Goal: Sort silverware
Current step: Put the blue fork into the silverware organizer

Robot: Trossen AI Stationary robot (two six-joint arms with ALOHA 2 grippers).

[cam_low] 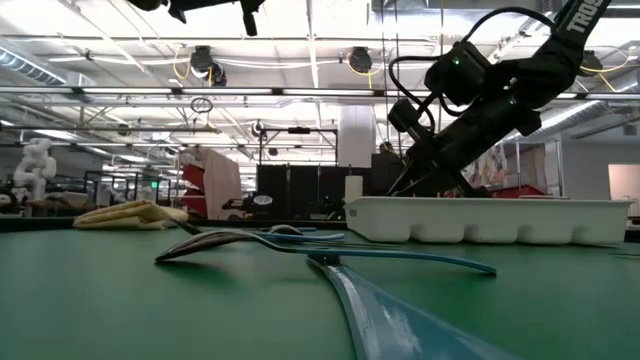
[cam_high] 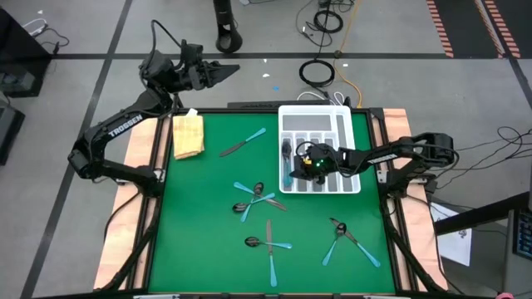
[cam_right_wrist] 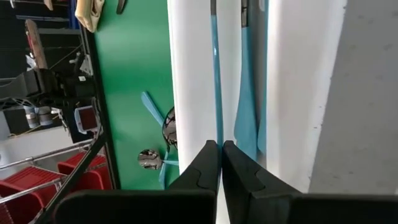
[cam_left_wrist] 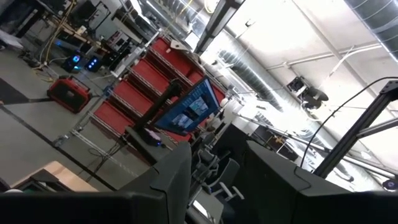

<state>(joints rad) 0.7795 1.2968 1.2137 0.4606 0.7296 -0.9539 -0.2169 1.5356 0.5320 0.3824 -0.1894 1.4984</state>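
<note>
A green mat (cam_high: 208,199) covers the table, with a workshop of red shelving and ceiling ducts behind. The right gripper (cam_right_wrist: 219,152) hangs over the white tray (cam_high: 349,187), its fingers pinched shut on the blue handle of a piece of silverware (cam_right_wrist: 216,74) lying in the slot beneath it. More silverware (cam_high: 258,199) lies scattered on the mat beside it. The left gripper (cam_high: 229,69) waits spread open, raised beyond the table's far edge, well away from a yellow cloth (cam_high: 188,135).
</note>
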